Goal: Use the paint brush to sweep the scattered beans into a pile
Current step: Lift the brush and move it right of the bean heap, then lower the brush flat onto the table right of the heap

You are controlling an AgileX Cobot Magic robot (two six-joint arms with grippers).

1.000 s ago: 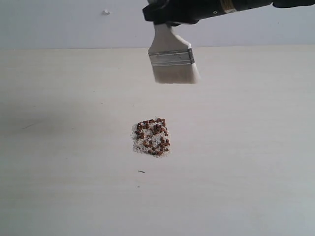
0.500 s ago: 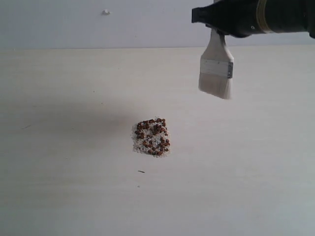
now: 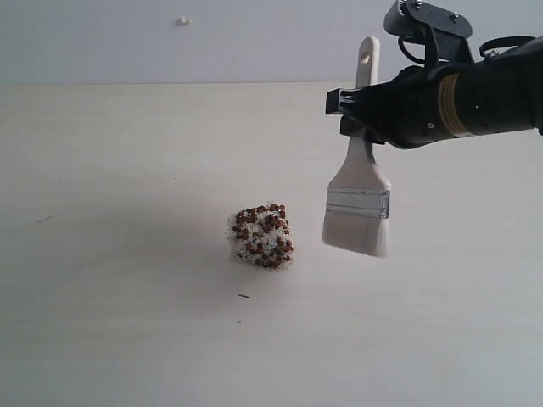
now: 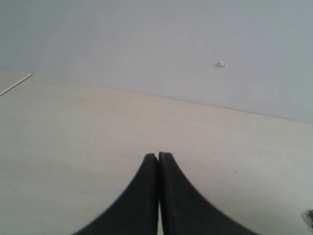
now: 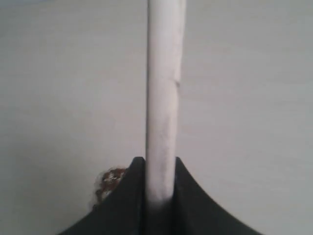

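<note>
your right gripper (image 3: 363, 117) clamps the paint brush (image 3: 358, 212) by its handle, bristles down, just beside the pile (image 3: 261, 236) of beans (image 3: 270, 222) on the table (image 3: 127, 322). your left gripper (image 4: 158, 161) sits with its jaws pressed together.

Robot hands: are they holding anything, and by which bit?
The right hand holds the paint brush by its wooden handle, bristles down. The left hand holds nothing.

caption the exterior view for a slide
Right gripper holds the paint brush bristles down, beside the pile of beans.
</note>
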